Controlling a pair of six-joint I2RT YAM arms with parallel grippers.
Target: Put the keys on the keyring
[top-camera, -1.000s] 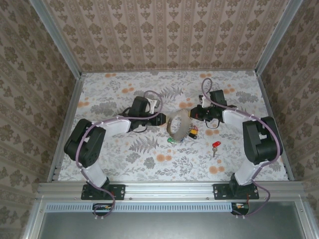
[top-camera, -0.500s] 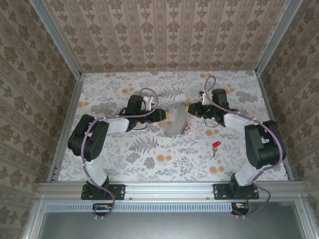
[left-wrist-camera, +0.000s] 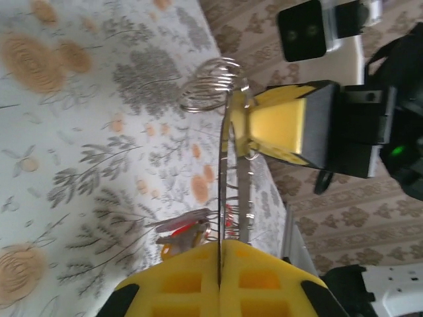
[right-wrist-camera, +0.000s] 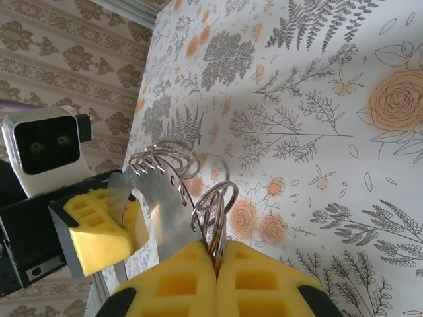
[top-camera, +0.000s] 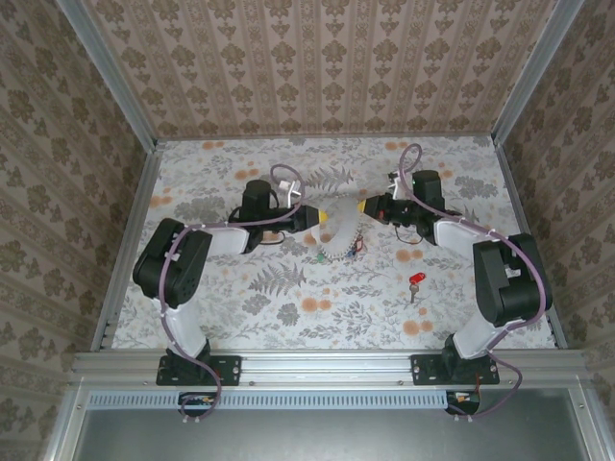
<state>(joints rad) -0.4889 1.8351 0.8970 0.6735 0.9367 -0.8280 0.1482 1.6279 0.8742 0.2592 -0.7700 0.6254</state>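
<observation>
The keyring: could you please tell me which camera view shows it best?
The right wrist view: the keyring faces the camera, its band and wire coils plain. The left wrist view sees it edge-on, a thin line. The top external view gives a small pale strip.

Seen from above, the keys [top-camera: 338, 254] bunched by the keyring [top-camera: 342, 223] are too small to tell apart.

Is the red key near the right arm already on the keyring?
No, the red key lies alone on the table, clearly apart from the keyring.
</observation>
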